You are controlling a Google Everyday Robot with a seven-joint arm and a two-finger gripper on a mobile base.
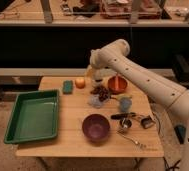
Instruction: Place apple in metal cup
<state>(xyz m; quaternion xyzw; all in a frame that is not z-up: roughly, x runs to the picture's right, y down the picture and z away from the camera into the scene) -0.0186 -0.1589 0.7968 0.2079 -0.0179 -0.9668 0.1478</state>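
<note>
The apple (80, 82), small and yellow-orange, sits on the wooden table (68, 142) near its back edge, just right of a green sponge (67, 87). My gripper (91, 74) hangs at the end of the white arm, just right of the apple and slightly above it, open and holding nothing. The metal cup (125, 124), shiny with a dark handle, stands near the table's front right, well away from the gripper.
An orange-red bowl (118, 85) stands behind a pale blue-grey cup (125, 104). A purple bowl (96, 126) is at front centre and a green tray (33, 115) on the left. Small dark items (102, 93) lie mid-table. Cutlery (135, 142) lies at the front right.
</note>
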